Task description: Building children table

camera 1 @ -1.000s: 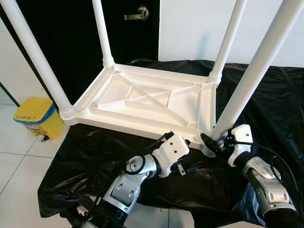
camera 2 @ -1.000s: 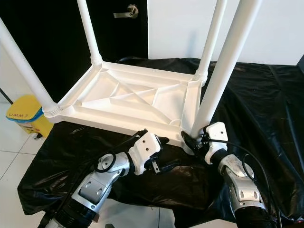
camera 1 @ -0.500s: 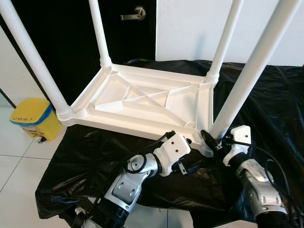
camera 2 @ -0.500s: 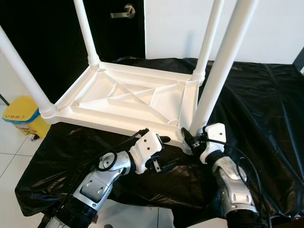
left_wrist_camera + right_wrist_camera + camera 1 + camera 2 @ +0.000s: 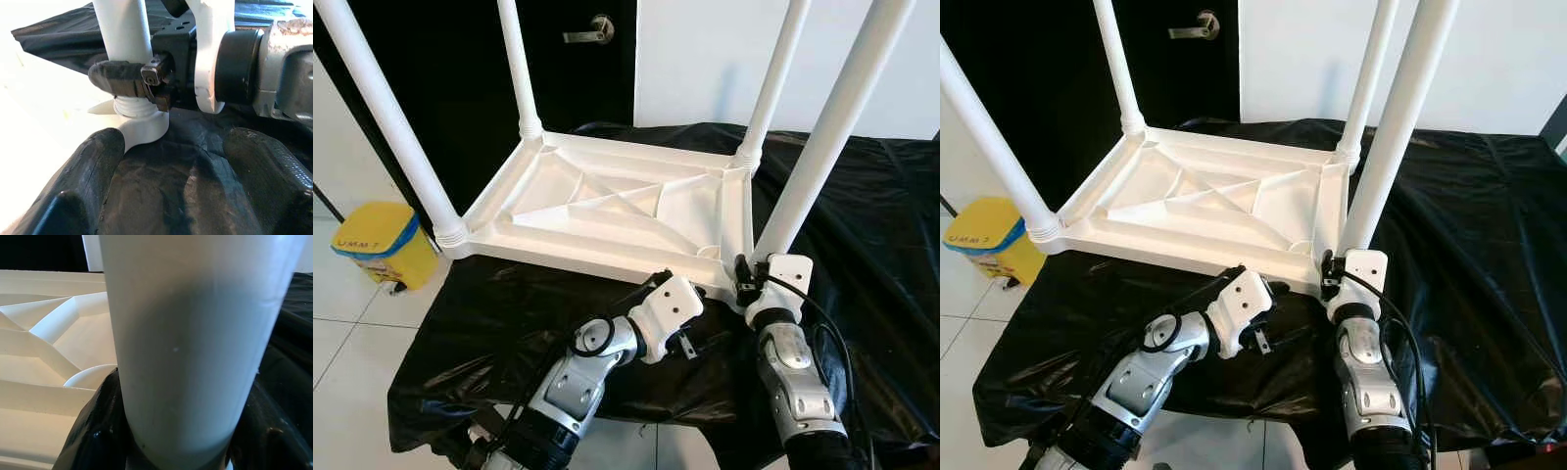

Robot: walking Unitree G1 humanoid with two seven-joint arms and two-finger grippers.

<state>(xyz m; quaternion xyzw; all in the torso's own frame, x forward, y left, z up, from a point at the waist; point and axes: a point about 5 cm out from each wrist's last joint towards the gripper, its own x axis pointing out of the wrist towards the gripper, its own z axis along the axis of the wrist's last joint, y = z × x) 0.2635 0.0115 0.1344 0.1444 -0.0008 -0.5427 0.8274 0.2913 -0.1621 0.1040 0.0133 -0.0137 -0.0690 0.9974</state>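
My right tool (image 5: 744, 278) clasps the near-right leg (image 5: 827, 127) just above its socket in the upturned table (image 5: 607, 211) on the black-covered bench (image 5: 862, 225). The leg stands upright, smooth white plastic tube. My left tool (image 5: 690, 338), fingers (image 5: 98, 166) wide, empty, waits just beside that corner.

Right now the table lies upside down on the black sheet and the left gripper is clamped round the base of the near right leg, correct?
Not quite: the right gripper is clamped round the base of that leg, as the left wrist view shows. The left gripper is open just short of it. The table does lie upside down on the black sheet.
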